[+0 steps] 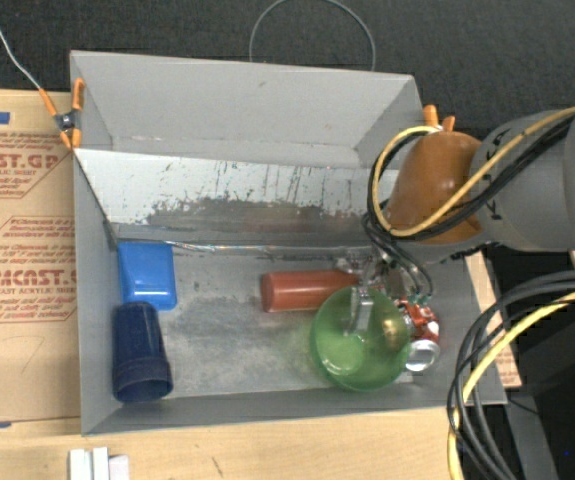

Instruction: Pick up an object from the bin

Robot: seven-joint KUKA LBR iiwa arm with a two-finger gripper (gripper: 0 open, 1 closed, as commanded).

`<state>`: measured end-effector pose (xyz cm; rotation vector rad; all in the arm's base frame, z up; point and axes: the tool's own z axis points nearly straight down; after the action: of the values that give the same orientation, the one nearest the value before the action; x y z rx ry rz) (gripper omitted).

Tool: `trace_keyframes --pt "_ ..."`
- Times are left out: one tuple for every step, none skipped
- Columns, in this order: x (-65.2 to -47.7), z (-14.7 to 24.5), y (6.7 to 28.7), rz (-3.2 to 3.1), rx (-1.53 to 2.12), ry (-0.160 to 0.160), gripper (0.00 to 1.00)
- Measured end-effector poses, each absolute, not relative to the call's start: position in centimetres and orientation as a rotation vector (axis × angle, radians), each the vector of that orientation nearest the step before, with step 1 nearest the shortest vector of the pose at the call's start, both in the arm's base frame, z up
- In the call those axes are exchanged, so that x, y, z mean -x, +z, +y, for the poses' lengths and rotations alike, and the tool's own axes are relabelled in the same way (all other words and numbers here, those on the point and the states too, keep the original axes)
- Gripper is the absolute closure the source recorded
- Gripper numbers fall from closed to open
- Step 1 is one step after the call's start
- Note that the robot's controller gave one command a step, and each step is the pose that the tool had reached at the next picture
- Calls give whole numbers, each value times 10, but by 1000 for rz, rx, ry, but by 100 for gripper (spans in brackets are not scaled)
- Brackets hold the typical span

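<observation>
My gripper (365, 308) hangs low at the bin's right side, over the far edge of a translucent green bowl (352, 356) on the bin floor. Just left of the gripper, a red-brown cylinder (302, 290) lies on its side. A red and silver can (423, 336) rests against the bowl's right side, partly hidden by the gripper and cables.
A light blue rectangular block (147, 273) lies at the left of the bin. A dark blue cup (141, 356) lies on its side in front of it. The arm with its orange cover and yellow-black cables comes in over the right rim.
</observation>
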<state>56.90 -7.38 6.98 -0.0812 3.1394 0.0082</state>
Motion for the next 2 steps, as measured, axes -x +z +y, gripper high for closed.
trace_keyframes --pt "-579 -83 98 3136 40 10 100" --pt "-563 -81 106 3140 4 11 100"
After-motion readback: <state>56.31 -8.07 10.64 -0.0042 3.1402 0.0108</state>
